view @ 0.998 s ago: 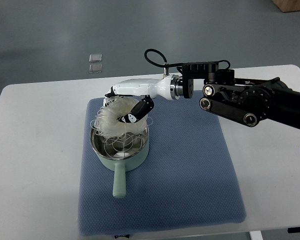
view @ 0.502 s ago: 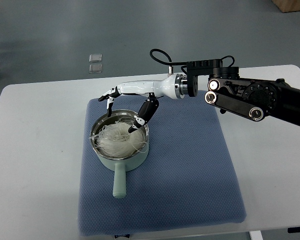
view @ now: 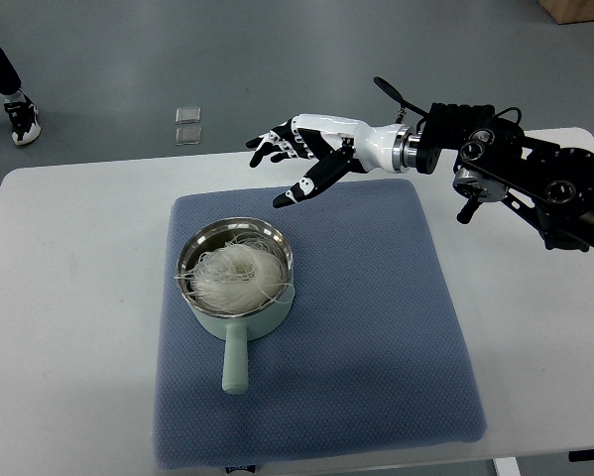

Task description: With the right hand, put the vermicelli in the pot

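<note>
A nest of white vermicelli [view: 235, 273] lies inside the pale green pot [view: 196, 316], which has a steel inner wall and a handle pointing toward me. The pot stands on the left part of a blue mat [view: 376, 327]. My right hand [view: 289, 164] is white with black fingertips. It hovers above the mat's far edge, up and to the right of the pot, apart from it. Its fingers are spread and hold nothing. The left arm is out of view.
The white table [view: 68, 297] carries the mat. My black right arm [view: 525, 178] crosses the table's far right part. Two small clear items [view: 188, 123] lie on the floor beyond the table. A person's foot [view: 21, 117] shows at the far left.
My right hand let the vermicelli go into the pot, opened, and drew back up and to the right, away from the pot. A person's foot has come into view.
</note>
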`<action>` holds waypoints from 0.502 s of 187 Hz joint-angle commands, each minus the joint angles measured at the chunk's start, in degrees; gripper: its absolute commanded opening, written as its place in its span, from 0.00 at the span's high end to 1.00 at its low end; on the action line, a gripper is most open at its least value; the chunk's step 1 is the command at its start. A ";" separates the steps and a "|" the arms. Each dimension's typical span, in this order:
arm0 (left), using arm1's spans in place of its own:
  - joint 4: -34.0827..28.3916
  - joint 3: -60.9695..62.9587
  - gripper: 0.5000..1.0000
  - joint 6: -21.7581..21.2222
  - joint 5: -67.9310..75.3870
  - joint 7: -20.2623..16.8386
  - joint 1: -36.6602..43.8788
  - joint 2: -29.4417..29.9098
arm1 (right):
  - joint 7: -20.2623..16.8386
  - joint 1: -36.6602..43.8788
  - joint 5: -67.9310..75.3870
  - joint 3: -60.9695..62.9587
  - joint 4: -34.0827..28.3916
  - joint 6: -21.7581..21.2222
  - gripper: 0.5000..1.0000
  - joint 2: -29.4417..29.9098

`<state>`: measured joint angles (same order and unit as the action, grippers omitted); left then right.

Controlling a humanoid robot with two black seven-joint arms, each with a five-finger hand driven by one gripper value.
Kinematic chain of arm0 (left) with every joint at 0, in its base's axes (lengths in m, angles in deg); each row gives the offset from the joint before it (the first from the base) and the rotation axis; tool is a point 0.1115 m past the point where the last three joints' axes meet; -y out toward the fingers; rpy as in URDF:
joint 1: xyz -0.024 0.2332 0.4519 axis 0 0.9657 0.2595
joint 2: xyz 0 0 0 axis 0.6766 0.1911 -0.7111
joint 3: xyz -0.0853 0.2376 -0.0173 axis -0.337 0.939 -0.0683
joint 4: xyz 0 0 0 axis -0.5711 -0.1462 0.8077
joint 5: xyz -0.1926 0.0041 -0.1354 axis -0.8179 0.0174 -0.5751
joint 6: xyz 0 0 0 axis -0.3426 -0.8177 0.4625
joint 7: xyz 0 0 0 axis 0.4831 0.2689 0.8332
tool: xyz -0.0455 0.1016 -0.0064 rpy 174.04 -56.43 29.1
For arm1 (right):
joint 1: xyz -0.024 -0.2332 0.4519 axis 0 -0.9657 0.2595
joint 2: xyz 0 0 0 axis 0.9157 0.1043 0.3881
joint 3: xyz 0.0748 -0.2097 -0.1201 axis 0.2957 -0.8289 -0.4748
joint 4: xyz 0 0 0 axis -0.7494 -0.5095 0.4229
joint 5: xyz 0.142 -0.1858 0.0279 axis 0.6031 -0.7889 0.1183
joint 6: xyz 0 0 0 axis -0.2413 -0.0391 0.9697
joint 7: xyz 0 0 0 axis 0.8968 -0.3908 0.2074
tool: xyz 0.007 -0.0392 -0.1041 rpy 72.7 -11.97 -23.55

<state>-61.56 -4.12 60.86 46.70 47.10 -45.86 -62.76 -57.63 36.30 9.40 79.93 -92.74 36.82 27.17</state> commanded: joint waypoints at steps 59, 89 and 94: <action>-0.04 0.00 0.00 0.00 0.03 0.00 0.02 0.00 | -0.26 -12.01 7.36 12.40 2.40 4.02 0.17 -2.63; 0.05 0.00 0.00 0.00 0.03 0.00 0.02 0.00 | 0.09 -15.96 12.72 15.12 3.98 7.36 0.17 -2.37; 0.05 0.00 0.00 0.00 0.03 0.00 -0.07 0.00 | 0.00 -16.32 13.69 15.21 4.16 7.98 0.17 -2.28</action>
<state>-61.58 -4.11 60.86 46.70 47.10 -45.85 -62.76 -57.65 22.11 19.27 93.89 -89.45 42.49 24.56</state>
